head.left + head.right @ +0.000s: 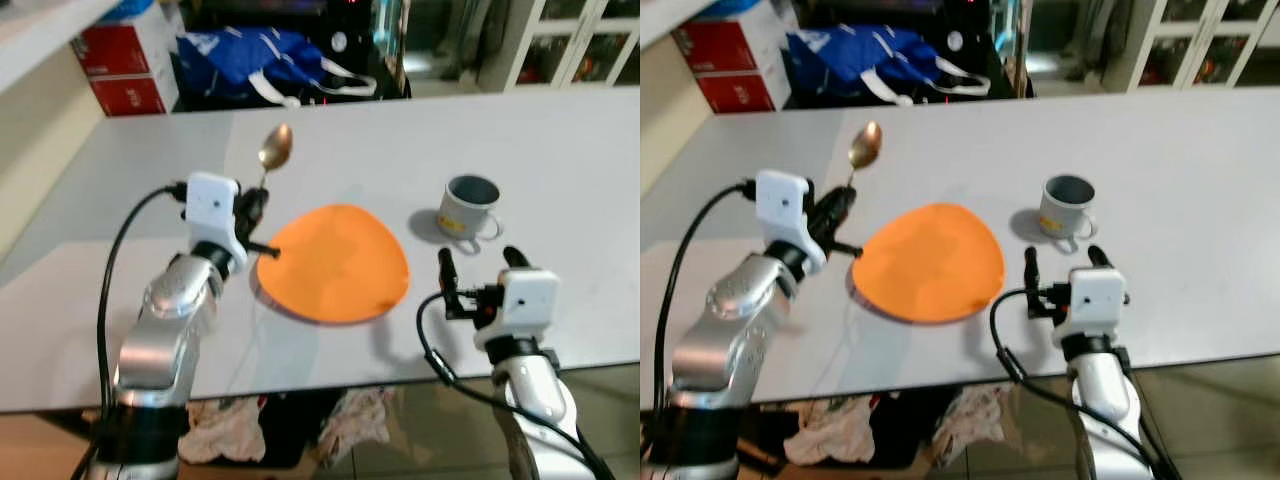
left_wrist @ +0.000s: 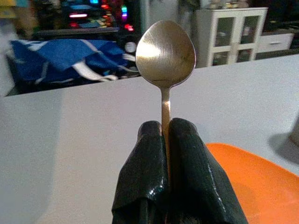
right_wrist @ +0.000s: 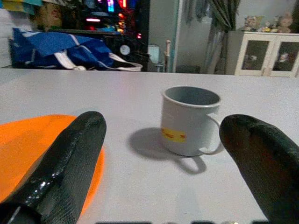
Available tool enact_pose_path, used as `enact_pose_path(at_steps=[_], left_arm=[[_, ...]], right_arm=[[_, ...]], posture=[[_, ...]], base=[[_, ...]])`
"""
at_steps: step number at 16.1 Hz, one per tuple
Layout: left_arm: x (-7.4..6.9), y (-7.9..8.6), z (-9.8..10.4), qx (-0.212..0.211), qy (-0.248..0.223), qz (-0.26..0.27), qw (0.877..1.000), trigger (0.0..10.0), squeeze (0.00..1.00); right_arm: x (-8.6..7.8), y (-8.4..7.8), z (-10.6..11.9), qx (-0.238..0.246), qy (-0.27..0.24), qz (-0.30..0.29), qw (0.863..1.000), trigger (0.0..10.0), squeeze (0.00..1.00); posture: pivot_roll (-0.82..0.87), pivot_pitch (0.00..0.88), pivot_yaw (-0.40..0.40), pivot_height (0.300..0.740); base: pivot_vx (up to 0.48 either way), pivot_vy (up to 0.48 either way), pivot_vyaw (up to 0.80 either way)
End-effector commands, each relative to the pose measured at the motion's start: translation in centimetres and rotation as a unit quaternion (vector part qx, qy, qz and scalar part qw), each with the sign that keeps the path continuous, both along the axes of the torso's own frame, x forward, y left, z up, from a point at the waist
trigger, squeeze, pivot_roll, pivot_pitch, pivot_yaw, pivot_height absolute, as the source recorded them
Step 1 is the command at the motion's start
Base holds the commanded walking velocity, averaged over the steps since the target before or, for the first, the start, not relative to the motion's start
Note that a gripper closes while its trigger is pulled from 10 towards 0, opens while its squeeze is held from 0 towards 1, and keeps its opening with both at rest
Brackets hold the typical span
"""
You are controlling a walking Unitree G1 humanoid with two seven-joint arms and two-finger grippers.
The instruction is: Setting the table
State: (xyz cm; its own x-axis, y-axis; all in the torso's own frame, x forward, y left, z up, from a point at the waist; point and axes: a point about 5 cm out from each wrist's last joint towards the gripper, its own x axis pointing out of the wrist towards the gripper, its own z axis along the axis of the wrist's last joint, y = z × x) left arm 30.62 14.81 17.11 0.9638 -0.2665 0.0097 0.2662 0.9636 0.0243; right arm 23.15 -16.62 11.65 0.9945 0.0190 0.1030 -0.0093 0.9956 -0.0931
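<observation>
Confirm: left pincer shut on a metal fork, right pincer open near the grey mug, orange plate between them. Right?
One error: the left pincer is shut on a brass-coloured metal spoon, not a fork; the left wrist view shows its rounded bowl. The rest holds: the right pincer is open just short of the grey enamel mug, and the round orange plate lies between them on the white table.
</observation>
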Motion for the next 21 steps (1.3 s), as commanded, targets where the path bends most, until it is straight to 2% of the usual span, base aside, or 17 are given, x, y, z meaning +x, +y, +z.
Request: enact_pose_path(at_steps=[1, 4, 7, 12, 21], left_arm=[[0.6, 1.1, -0.3, 0.002, 0.023, 0.035, 0.999, 0.0, 0.0], [0.9, 2.1, -1.4, 0.013, 0.062, 0.076, 0.995, 0.0, 0.0], [0.7, 2.0, -2.3, 0.034, 0.087, 0.074, 0.993, 0.0, 0.0], [0.4, 2.5, -4.6, 0.017, 0.175, 0.106, 0.979, 0.0, 0.0], [0.1, 1.4, -5.7, 0.04, 0.212, 0.119, 0.969, 0.0, 0.0]], right_arm=[[0.1, 0.3, 0.0, -0.002, 0.003, 0.007, 1.0, 10.0, 0.0], [0.0, 0.3, 0.0, -0.004, 0.006, 0.008, 1.0, 10.0, 0.0], [0.0, 0.4, -0.2, -0.004, 0.01, 0.011, 1.0, 10.0, 0.0], [0.0, 0.5, -0.3, -0.004, 0.015, 0.015, 1.0, 10.0, 0.0], [-0.3, 0.4, -0.3, -0.007, 0.022, 0.016, 1.0, 10.0, 0.0]], posture=[[-0.12, 0.0, 0.047, 0.74], [-0.12, 0.002, 0.046, 0.74], [-0.11, 0.008, 0.041, 0.74], [-0.11, 0.014, 0.041, 0.74], [-0.13, 0.021, 0.038, 0.74]], base=[[0.0, 0.0, 0.0], [0.0, 0.0, 0.0], [0.0, 0.0, 0.0], [0.0, 0.0, 0.0], [0.0, 0.0, 0.0]])
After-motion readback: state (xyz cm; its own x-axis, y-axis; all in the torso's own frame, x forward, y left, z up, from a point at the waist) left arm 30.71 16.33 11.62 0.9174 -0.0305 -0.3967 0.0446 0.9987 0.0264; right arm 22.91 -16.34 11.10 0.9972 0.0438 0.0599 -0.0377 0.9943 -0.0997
